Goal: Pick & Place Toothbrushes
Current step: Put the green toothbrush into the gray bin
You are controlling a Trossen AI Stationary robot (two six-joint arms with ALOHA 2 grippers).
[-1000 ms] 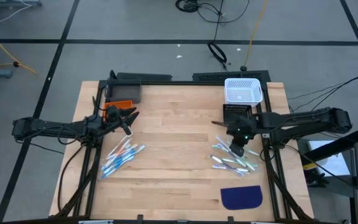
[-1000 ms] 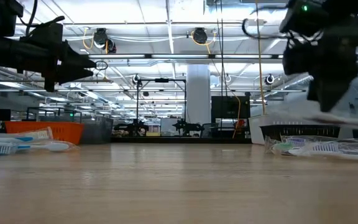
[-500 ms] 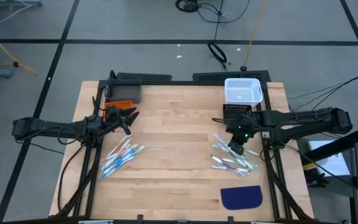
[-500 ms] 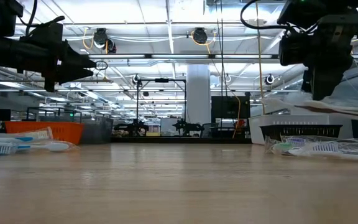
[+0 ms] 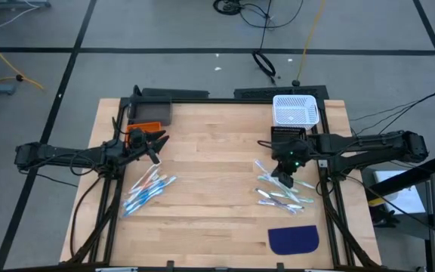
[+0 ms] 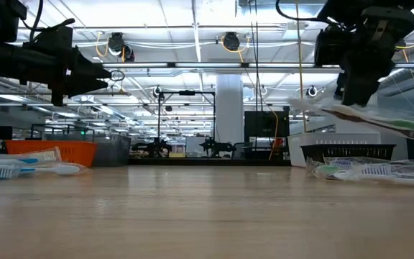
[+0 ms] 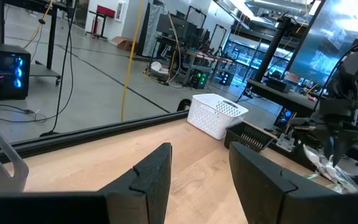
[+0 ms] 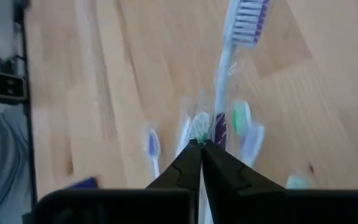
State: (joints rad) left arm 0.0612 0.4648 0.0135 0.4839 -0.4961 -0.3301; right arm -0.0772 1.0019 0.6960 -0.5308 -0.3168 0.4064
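Observation:
My right gripper is shut on one toothbrush, a pale one with blue-purple bristles, and holds it above the right-hand pile of toothbrushes. A second pile of toothbrushes lies flat on the wood on the left side. My left gripper hovers open and level over the table's left part, beside the orange bin, with nothing between its fingers. My right gripper pinches the toothbrush between its two fingers at their free ends, on the handle. The fingers slant down from the table's right side and lie across the brush. The brush is lifted clear of the pile, slightly tilted, sticking out on both sides of the fingers.
A white basket and a black bin stand at the far right. At the far left a dark bin stands behind the orange bin. A dark blue half-round mat lies near the front right. Bare wood lies between the two piles.
My right gripper has risen from the right pile and tipped a little, staying shut. The toothbrush has come up with it, from just above the pile to well clear of it.

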